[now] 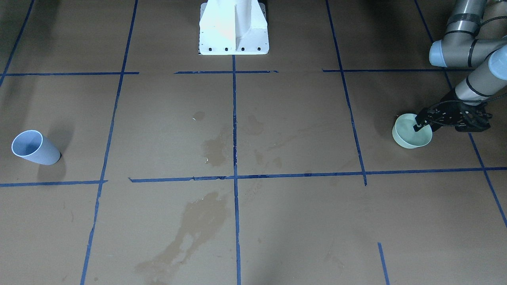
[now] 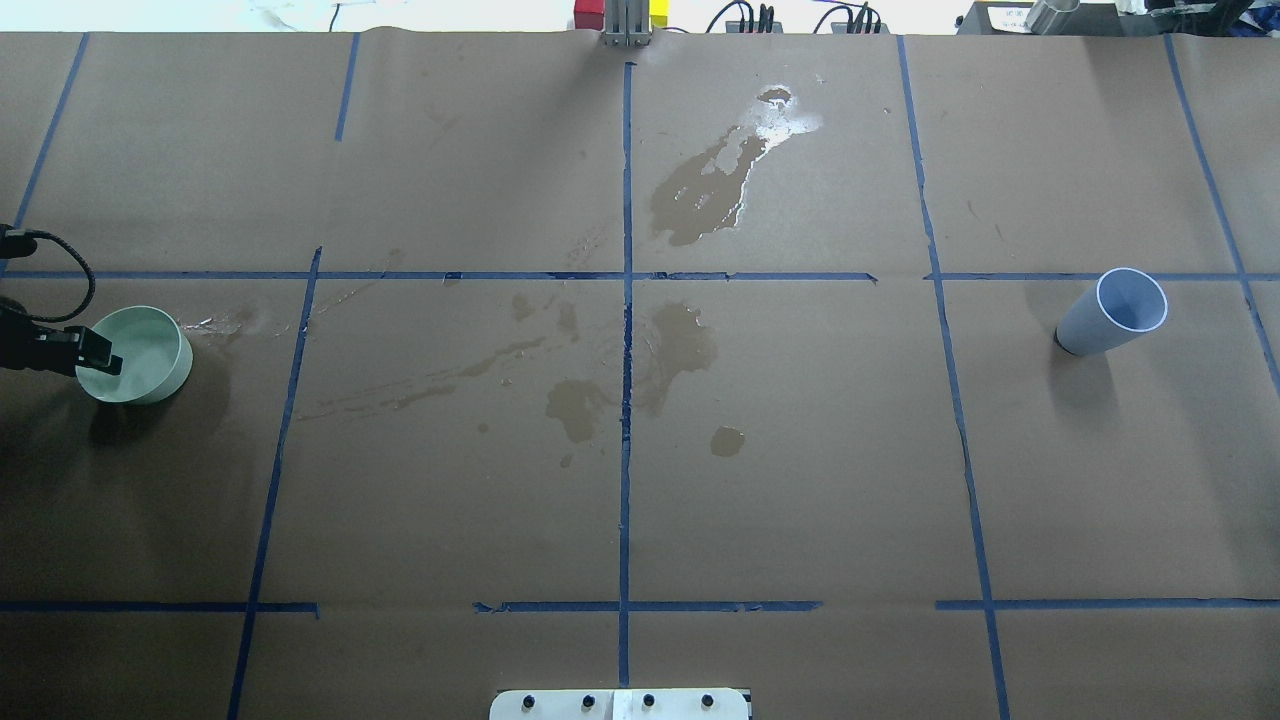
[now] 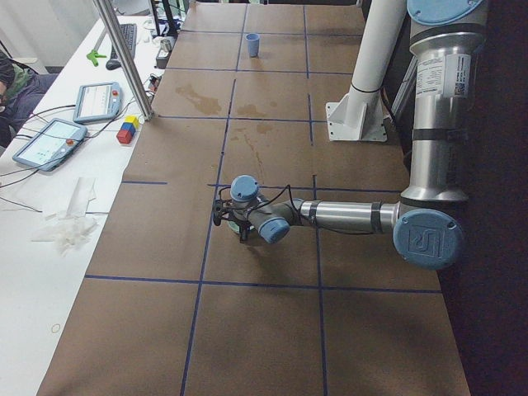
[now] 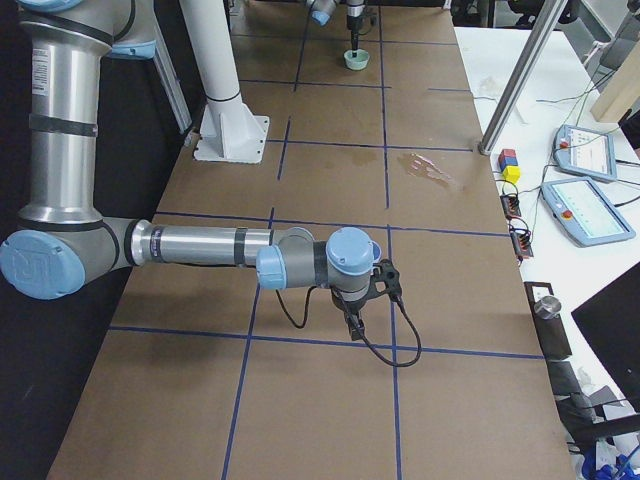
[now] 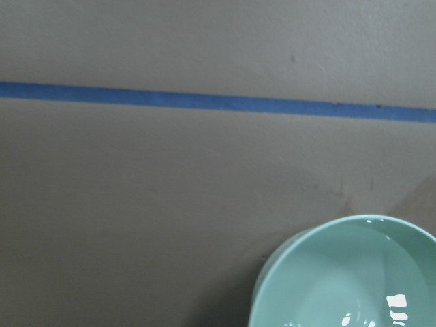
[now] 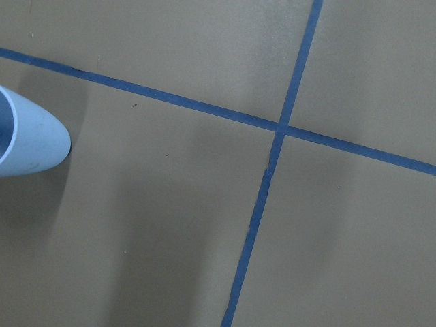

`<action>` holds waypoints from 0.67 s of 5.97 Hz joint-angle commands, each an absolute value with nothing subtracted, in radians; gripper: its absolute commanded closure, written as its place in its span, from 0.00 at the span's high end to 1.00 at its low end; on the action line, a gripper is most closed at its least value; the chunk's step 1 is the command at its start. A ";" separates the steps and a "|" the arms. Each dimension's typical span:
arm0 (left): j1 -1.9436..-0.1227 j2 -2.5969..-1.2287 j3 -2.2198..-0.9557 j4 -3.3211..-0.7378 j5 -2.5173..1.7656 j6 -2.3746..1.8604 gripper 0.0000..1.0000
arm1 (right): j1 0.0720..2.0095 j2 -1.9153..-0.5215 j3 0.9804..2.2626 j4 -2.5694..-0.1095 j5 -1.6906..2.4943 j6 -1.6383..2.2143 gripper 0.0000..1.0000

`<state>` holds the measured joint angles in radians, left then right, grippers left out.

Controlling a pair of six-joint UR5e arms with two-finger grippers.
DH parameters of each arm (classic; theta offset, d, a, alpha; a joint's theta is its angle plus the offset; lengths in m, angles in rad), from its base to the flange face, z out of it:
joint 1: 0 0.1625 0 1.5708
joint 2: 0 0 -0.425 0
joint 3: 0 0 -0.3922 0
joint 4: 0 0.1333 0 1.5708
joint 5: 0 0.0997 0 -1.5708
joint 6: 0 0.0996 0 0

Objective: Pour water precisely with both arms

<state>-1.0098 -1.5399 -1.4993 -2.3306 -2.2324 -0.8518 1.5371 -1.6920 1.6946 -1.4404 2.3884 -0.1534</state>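
Now grasping: left gripper (image 1: 419, 123) straddles pale green round bowl (image 1: 409, 135) rim, clamp of jaws unclear. Jaws of right gripper (image 4: 353, 322): open. Next probably: firm pinch, level lift.

Quantity present, by kind. Robot arms: 2, namely the left arm (image 3: 346, 216) and the right arm (image 4: 195, 245). White pedestal (image 1: 233, 27): 1. Pale green bowl (image 1: 410, 145): 1. Pale blue cup (image 2: 1105, 318): 1. Touchscreen pendants (image 3: 101, 101): 2, both on the white side bench (image 3: 33, 280), of which 2 are visible. Stack of coloured blocks (image 3: 126, 130): 1, showing 3 colours.
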 commanded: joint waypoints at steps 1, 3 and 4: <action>-1.009 -1.540 -1.496 -2.330 -2.233 -0.851 0.01 | 1.537 -1.692 1.695 -1.440 2.388 -0.153 1.00; -1.011 -1.572 -1.535 -2.297 -2.259 -0.853 0.00 | 1.537 -1.692 1.695 -1.440 2.388 -0.153 1.00; -1.011 -1.616 -1.583 -2.220 -2.272 -0.854 0.00 | 1.537 -1.692 1.695 -1.440 2.388 -0.153 1.00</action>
